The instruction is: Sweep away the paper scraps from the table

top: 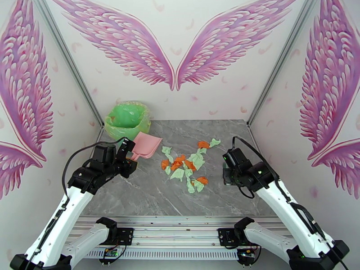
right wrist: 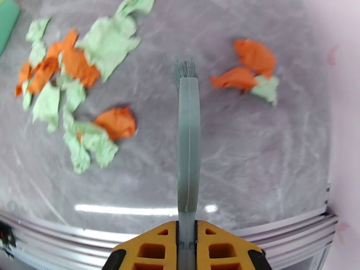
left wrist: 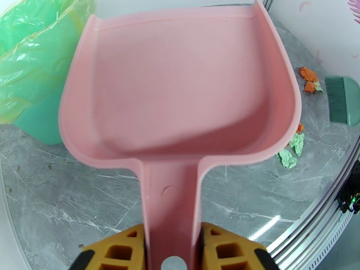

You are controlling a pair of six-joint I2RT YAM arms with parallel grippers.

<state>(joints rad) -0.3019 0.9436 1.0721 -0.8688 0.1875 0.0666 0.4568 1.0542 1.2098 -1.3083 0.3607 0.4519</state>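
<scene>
Pale green and orange paper scraps (top: 184, 165) lie bunched on the middle of the grey marble table (top: 148, 194). My left gripper (top: 129, 156) is shut on the handle of a pink dustpan (top: 147, 146), whose pan is empty (left wrist: 180, 86) and lies left of the scraps. In the left wrist view the yellow fingers (left wrist: 121, 250) clamp the handle. My right gripper (right wrist: 186, 248) is shut on a thin grey-green brush (right wrist: 188, 131). Its bristles point down at the table between the main cluster (right wrist: 85, 64) and a small group of scraps (right wrist: 245, 70).
A bin with a green liner (top: 127, 119) stands at the table's back left corner, just behind the dustpan. A metal rail (top: 180, 221) edges the near side. Walls close in on the left, back and right.
</scene>
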